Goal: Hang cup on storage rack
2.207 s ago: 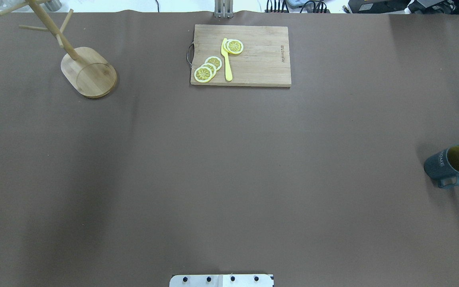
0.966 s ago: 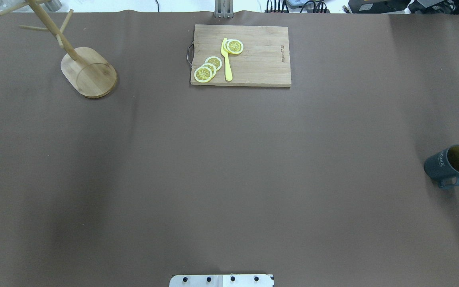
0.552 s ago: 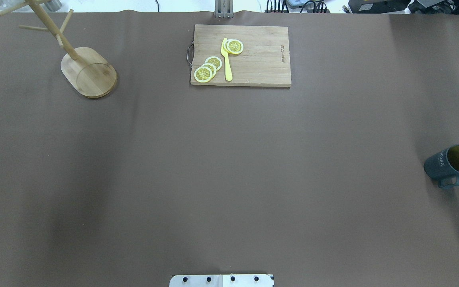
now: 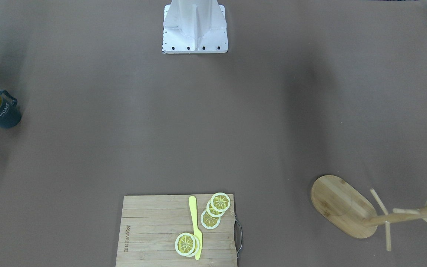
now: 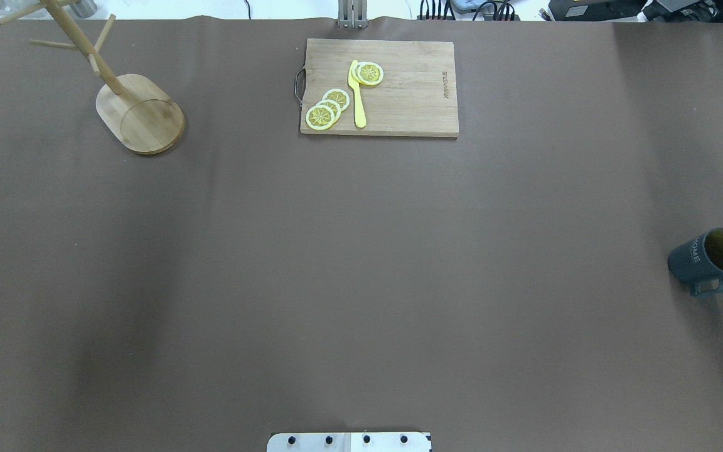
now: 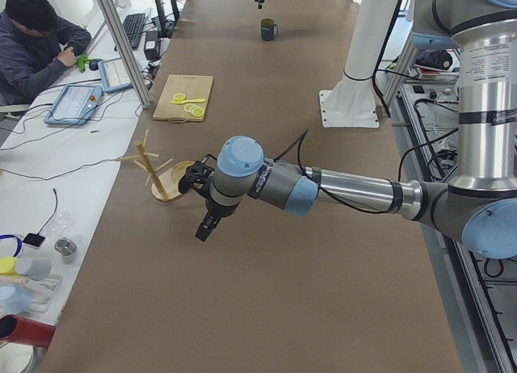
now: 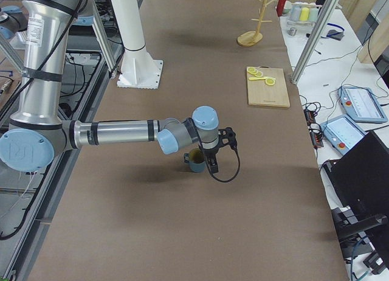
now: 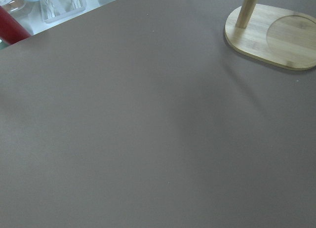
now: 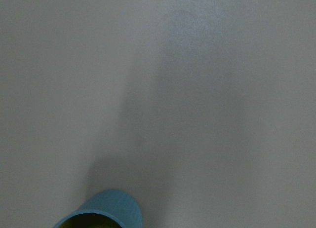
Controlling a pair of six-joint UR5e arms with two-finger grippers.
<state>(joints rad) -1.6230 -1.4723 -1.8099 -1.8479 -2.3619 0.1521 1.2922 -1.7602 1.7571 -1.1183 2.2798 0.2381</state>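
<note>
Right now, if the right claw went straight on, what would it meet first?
Probably the table right beside the mug. The right claw points down, though depth is unclear and it might clip the rim.

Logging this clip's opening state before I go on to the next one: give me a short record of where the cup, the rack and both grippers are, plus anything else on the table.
cup: stands on the table at the robot's right, mouth up, not hung
storage rack: far left of the table, visible pegs bare
left gripper: above the table near the storage rack; open or shut cannot be told
right gripper: close by the cup; open or shut cannot be told
cutting board: far middle, holds lemon slices and a yellow knife
</note>
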